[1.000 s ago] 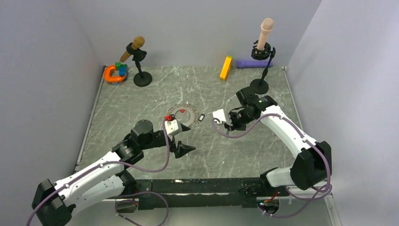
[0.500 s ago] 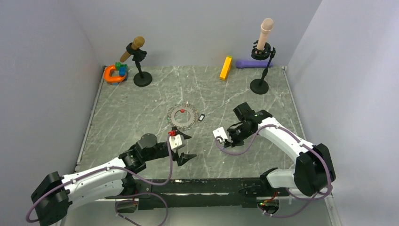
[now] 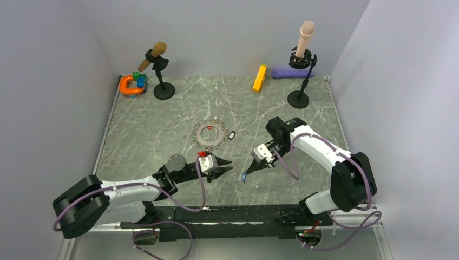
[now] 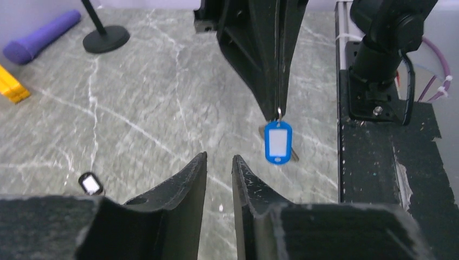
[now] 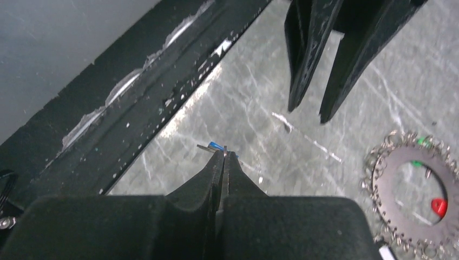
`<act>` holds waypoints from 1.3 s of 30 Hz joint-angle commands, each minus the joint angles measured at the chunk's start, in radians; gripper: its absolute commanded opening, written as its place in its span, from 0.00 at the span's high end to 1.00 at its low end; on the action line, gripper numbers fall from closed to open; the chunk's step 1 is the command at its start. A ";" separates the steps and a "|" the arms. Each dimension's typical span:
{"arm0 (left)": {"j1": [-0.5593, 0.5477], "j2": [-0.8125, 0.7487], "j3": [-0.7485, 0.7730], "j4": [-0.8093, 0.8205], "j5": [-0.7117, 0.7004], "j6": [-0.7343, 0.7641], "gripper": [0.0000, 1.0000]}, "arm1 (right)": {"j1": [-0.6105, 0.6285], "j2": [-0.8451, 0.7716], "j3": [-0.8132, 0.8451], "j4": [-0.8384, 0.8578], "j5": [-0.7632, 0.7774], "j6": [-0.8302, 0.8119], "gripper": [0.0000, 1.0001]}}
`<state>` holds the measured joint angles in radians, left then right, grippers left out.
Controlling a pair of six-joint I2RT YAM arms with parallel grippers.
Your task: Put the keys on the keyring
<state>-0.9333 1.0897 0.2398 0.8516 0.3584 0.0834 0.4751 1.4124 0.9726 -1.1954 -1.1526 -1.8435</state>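
The keyring (image 3: 210, 134) lies flat mid-table, a grey toothed ring (image 5: 417, 189) with a red key (image 5: 438, 206) and a green key (image 5: 417, 163) inside it. My right gripper (image 3: 248, 172) is shut on a blue key (image 4: 278, 142) by its small metal loop, and the key dangles well above the table. In the right wrist view only a blue sliver (image 5: 216, 145) shows past the shut tips (image 5: 223, 154). My left gripper (image 3: 230, 166) points at that key from the left, its jaws (image 4: 219, 162) narrowly open and empty. A black key (image 3: 231, 135) lies right of the ring.
A yellow block (image 3: 260, 78) and a purple cylinder (image 3: 287, 72) lie at the back. Two black stands (image 3: 164, 89) (image 3: 298, 98) rise at back left and back right. An orange C-shaped toy (image 3: 130, 85) sits in the back left corner. The black base rail (image 4: 379, 179) runs along the near edge.
The left gripper pulled back from the keyring toward the near edge and narrowed its jaws from wide open. The right arm swung nearer with the blue key.
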 commanded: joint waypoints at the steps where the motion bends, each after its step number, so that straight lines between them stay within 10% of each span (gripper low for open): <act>1: -0.033 0.065 0.054 0.184 0.059 -0.021 0.69 | 0.000 0.023 0.049 -0.136 -0.163 -0.213 1.00; 23: -0.110 -0.015 -0.033 -0.007 -0.189 0.023 0.51 | 0.013 0.014 -0.128 0.616 0.256 0.665 1.00; 39: -0.110 -0.269 -0.138 -0.151 -0.331 -0.002 0.46 | 0.242 0.225 -0.002 0.785 0.537 0.984 1.00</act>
<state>-1.0378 0.8646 0.1078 0.7174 0.0696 0.0917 0.6613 1.6150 0.9062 -0.4744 -0.6727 -0.9558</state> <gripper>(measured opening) 0.532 0.011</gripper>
